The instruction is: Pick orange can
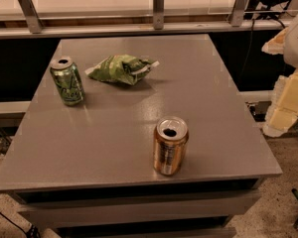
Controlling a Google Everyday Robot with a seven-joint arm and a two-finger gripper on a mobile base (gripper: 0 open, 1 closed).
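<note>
The orange can [170, 146] stands upright near the front edge of the grey table [114, 133], right of centre. It has a shiny copper body, a dark label patch and an open silver top. My gripper [280, 117] shows as a pale cream shape at the right edge of the camera view. It hangs beyond the table's right side, well to the right of the orange can and apart from it. It holds nothing that I can see.
A green can [67, 81] stands upright at the table's left. A green chip bag [121, 68] lies at the back centre. A railing with metal posts [158, 6] runs behind the table. The floor [283, 202] lies to the right.
</note>
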